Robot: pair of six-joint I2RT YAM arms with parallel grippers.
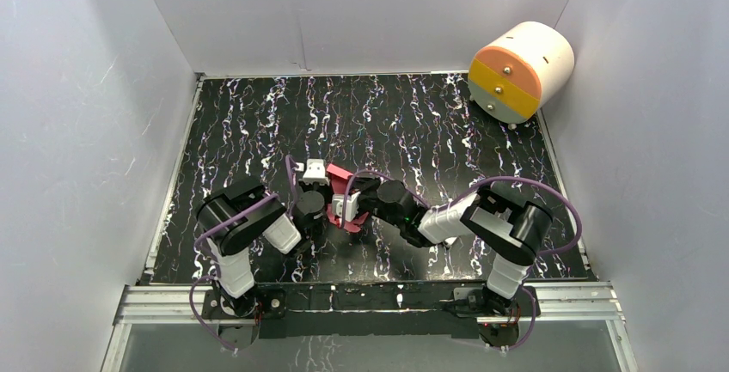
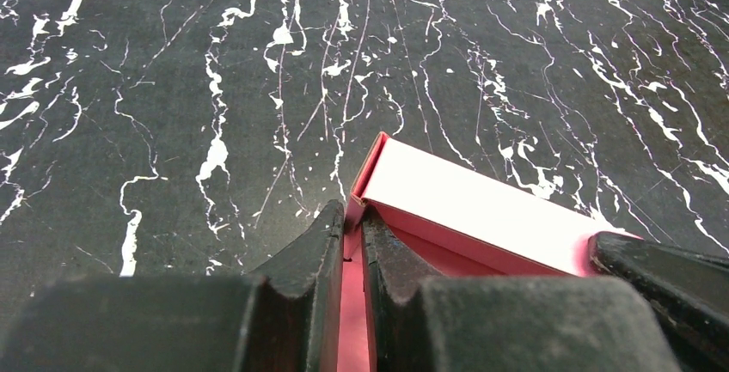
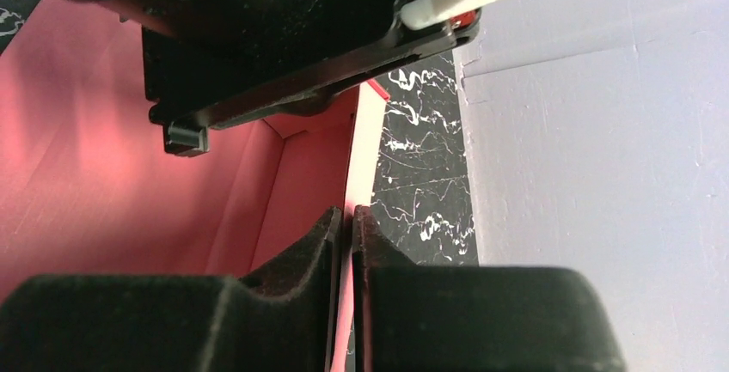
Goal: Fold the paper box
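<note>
The paper box (image 1: 339, 173) is pink-red card, partly folded up, in the middle of the black marbled table between my two grippers. In the left wrist view my left gripper (image 2: 352, 222) is shut on one upright pink wall at a corner of the paper box (image 2: 468, 204), whose long side wall is folded over and looks pale. In the right wrist view my right gripper (image 3: 346, 217) holds nothing yet, its fingers just over another thin wall of the paper box (image 3: 103, 174), with the pink inside to its left. From above, the left gripper (image 1: 321, 185) and right gripper (image 1: 347, 207) nearly touch.
A big white-and-orange cylinder (image 1: 520, 70) lies at the back right corner. White walls (image 1: 86, 131) enclose the table on three sides. The left gripper's black body (image 3: 284, 45) hangs close over the box in the right wrist view.
</note>
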